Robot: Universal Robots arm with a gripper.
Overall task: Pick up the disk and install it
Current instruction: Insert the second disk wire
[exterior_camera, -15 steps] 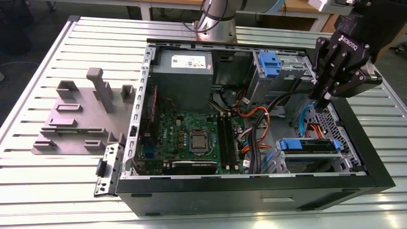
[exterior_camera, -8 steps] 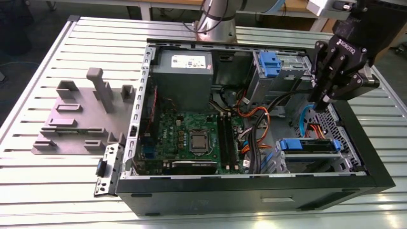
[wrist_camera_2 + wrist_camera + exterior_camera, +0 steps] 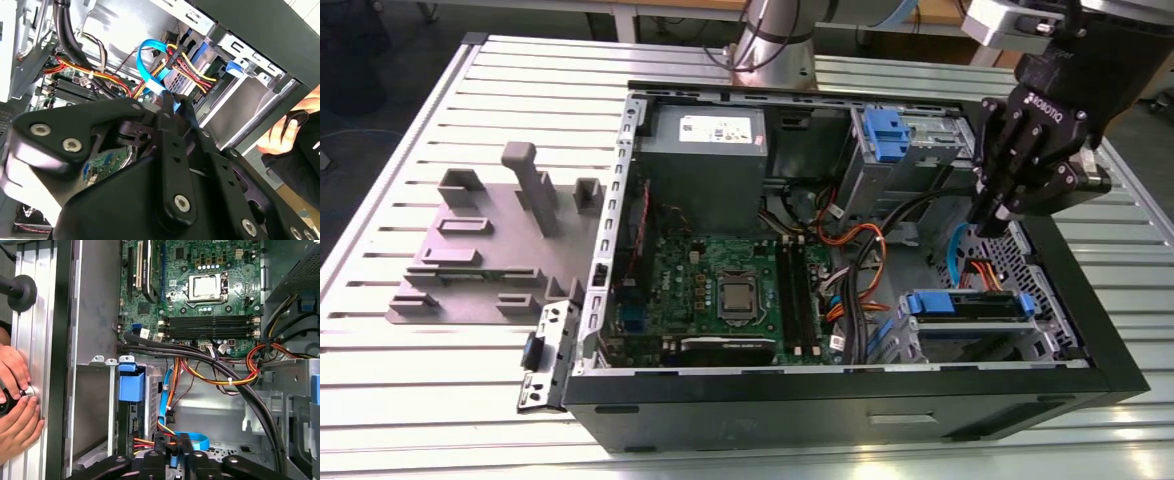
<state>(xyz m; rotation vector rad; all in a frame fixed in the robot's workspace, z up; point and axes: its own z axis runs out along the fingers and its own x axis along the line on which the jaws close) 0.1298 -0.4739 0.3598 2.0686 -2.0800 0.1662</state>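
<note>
Above the open computer case point(image 3: 720, 400), my gripper point(image 3: 991, 228) hangs with fingers slightly apart, holding nothing.
Disk point(image 3: 970, 305) sits in the bay near the case's front corner; I judge it rigid, fairly heavy, fragile, best gripped by its blue carrier rails.

A ribbed silver metal table point(image 3: 400, 390) fills the frame; wooden desk legs point(image 3: 624, 18) stand at the upper edge.

cables point(image 3: 854, 250) crowd the case point(image 3: 854, 400) between motherboard point(image 3: 720, 290) and drive bays.
</note>
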